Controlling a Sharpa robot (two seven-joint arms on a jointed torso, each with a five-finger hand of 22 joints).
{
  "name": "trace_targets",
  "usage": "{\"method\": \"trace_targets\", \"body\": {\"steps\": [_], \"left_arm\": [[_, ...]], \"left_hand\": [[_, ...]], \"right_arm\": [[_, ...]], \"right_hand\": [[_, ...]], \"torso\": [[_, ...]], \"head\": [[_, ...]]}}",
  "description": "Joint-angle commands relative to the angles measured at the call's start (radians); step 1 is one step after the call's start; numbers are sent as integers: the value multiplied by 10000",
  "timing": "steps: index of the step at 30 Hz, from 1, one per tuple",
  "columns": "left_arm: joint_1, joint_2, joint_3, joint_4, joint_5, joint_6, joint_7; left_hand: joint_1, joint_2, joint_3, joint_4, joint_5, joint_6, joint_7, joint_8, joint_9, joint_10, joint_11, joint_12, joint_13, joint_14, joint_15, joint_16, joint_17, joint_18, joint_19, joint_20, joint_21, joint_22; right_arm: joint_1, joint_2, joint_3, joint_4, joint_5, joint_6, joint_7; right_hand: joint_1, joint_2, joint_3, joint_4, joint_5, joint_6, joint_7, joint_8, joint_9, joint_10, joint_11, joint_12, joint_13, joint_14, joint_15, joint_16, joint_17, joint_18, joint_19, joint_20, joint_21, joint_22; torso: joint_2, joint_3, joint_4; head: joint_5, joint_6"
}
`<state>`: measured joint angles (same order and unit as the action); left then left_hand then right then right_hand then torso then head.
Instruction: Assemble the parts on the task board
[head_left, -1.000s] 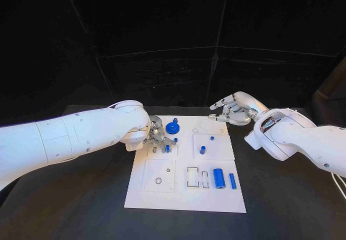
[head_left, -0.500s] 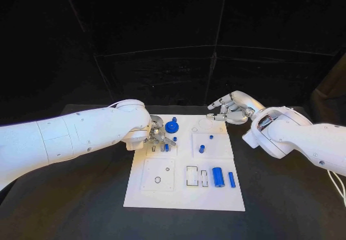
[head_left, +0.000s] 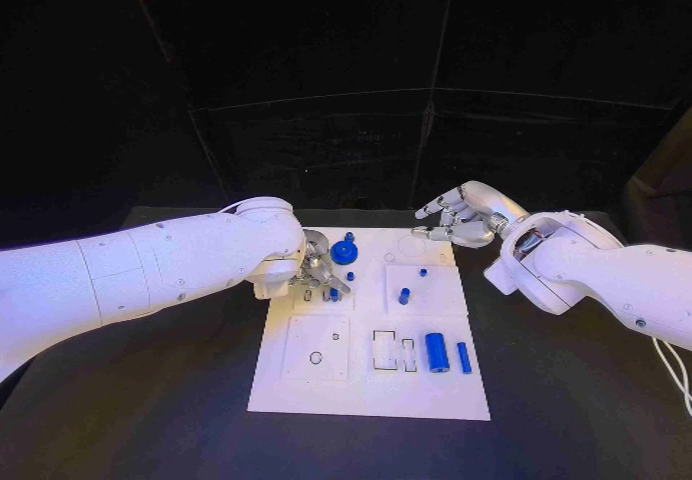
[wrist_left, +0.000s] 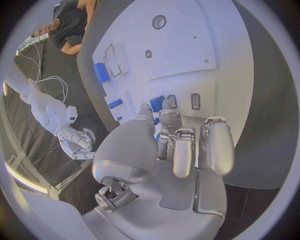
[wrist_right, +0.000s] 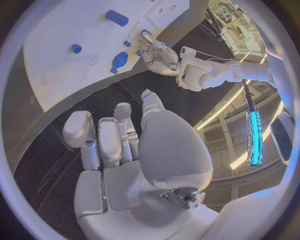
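I've got the left silver hand (head_left: 315, 270) down on the far-left corner of the white rectangular task board (head_left: 368, 390), fingers curled downward and bunched around a small blue peg-like part (head_left: 333, 293) that sits among the slots there. From the left wrist view the fingertips (wrist_left: 167, 106) sit right against that blue part (wrist_left: 156, 103), but I can't tell whether they are actually pinching it or only touching it. My read is that I'm either seating that piece or taking hold of it, which is why the hand is low and tight over that one spot.

The right silver hand (head_left: 459, 222) hangs off the board's far-right corner, above the black table (head_left: 144, 400), fingers loosely curled and apart with nothing in them. The right wrist view bears that out: the palm (wrist_right: 125, 170) is bare. I judge it's parked there to stay out of the left hand's way.

Other pieces wait on the board: a round blue knob-shaped part (head_left: 345, 253) just beside the left hand, two short blue pegs (head_left: 404, 296) standing mid-board, and a fat blue cylinder (head_left: 436, 353) with a thinner blue rod (head_left: 463, 357) lying side by side near the rectangular cut-outs. Most of the assembly looks undone to me. The risk here is the small part tipping under crowded fingertips.
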<state>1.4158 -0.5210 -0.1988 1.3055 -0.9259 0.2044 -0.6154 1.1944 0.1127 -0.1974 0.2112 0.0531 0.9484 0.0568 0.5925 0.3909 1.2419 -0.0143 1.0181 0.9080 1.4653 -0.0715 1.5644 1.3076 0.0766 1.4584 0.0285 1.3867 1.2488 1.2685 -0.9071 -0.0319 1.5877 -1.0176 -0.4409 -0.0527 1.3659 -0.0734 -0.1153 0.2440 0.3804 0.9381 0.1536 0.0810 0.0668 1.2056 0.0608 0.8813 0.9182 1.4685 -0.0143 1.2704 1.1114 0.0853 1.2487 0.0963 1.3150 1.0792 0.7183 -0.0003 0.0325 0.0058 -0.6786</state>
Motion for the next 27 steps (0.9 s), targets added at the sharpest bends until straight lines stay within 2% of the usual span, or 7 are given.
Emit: {"method": "trace_targets", "body": {"steps": [1, 6, 13, 17, 21, 22, 27], "left_arm": [[20, 35, 4, -28, -86, 112, -76], [18, 69, 4, -38, -86, 56, -68], [17, 39, 5, -6, -83, -65, 21], [16, -51, 5, 66, -80, -190, 97], [14, -191, 7, 180, -75, -508, 194], [14, -230, 7, 208, -66, -593, 240], [12, -448, 7, 396, -12, -1089, 473]], "left_hand": [[276, 116, 162, -211, -15, -94, 3, 73, 47, -32, -11, 69, 29, 1055, -81, 64, 2632, -180, 188, -6, 81, 42], [970, 523, 843, -734, -4, -229, -65, 119, 105, -53, -74, 57, 34, 1055, -134, 64, 2632, -181, 186, -45, 105, 90], [1978, 650, 2388, -1805, -1, -494, -44, 29, 93, -223, -111, -226, -147, 1055, -187, 64, 2632, -167, 146, -138, 68, 52], [1572, 234, 3786, -2224, 14, -543, -25, 39, 113, -165, -88, -345, -247, 1055, -124, 64, 2632, -164, 128, -81, 47, 46], [635, -401, 5776, -2563, 31, -491, 4, 163, 194, -53, -89, -355, -280, 1055, -99, 64, 2632, -150, 113, -53, 8, 23], [162, -652, 6709, -2672, 79, -462, -1, 244, 247, 13, -71, -332, -275, 1055, -52, 64, 2632, -135, 121, -87, 6, 38], [-542, -1098, 7953, -2867, 14, -443, -22, 415, 367, 54, -72, -490, -483, 1055, -106, 64, 2632, -161, 139, -29, 17, 92]], "right_arm": [[19, 23, 5, 22, -127, 126, -71], [17, 62, 4, 79, -297, 223, -127], [17, 81, 4, 94, -556, 523, -285], [17, 85, 3, 72, -631, 638, -348], [17, 99, 3, 12, -661, 766, -396], [17, 104, 3, -4, -665, 784, -405], [17, 120, 2, -75, -673, 826, -442]], "right_hand": [[77, 65, -79, 8, 80, -18, -50, 67, 14, -74, -6, -42, -25, 62, -2, -51, -21, 205, -90, 15, -75, -28], [99, 71, -86, 4, 100, -20, -51, 68, 14, -78, -8, -48, -36, 48, -3, -102, -86, 214, -118, 13, -104, -74], [156, 92, -126, 4, 163, -10, -55, 82, 17, -110, -11, -92, -101, -10, -6, -296, -319, 265, -276, 9, -265, -329], [157, 93, -136, 8, 167, -9, -55, 85, 17, -115, -11, -100, -112, -18, -6, -322, -346, 270, -293, 9, -285, -357], [150, 95, -172, 29, 162, -19, -51, 85, 15, -129, -7, -113, -136, -35, -5, -381, -401, 288, -356, 8, -355, -459], [150, 95, -172, 29, 162, -19, -51, 85, 15, -129, -7, -113, -136, -35, -5, -381, -401, 288, -356, 8, -355, -459], [144, 101, -185, 41, 155, -21, -49, 86, 14, -119, -5, -93, -123, -35, -4, -387, -397, 288, -356, 8, -363, -463]], "torso": [[6, -5, 3], [10, -3, -10], [-5, -9, 3], [-12, -7, 7], [3, -12, 13], [-3, -8, 4], [-14, 3, 13]], "head": [[-6, -19], [0, -47], [-8, -61], [-10, -48], [-11, 8], [-5, 1], [7, 69]]}}
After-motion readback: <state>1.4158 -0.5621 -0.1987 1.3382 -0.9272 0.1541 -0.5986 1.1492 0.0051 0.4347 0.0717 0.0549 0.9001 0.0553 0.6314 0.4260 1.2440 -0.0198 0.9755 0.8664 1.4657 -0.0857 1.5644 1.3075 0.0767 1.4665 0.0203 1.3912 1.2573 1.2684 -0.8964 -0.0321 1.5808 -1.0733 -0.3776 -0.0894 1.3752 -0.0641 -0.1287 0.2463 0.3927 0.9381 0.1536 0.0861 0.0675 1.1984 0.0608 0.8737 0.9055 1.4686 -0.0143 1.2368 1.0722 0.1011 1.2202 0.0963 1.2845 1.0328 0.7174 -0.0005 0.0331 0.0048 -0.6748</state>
